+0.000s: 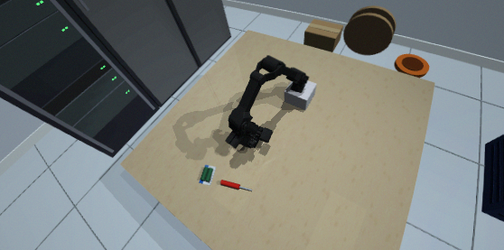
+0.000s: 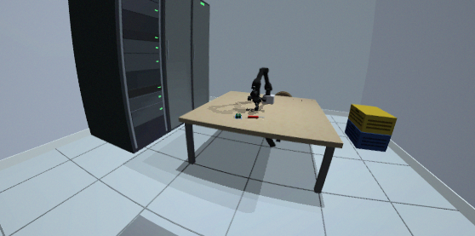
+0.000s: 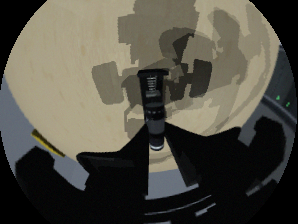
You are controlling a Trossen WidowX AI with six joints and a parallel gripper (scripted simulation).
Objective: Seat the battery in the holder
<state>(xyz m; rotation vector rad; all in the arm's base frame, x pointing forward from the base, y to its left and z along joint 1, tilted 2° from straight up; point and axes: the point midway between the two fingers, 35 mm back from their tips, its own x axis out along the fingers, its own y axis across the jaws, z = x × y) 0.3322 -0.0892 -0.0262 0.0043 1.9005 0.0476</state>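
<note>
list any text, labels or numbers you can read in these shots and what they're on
No readable text in any view.
Server rack: only green indicator lights, no labels.
Battery holder, screwdriver, cardboard box: no print visible.
Battery in the claw: pale marking, too blurred to read.

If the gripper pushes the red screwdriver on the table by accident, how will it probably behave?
The screwdriver looks round and slim, lying flat, so a sideways push would probably roll it. Its thin metal tip likely makes it swing around the thicker red handle. It seems stiff and light, so even a small knock may send it toward the green holder beside it.
</note>
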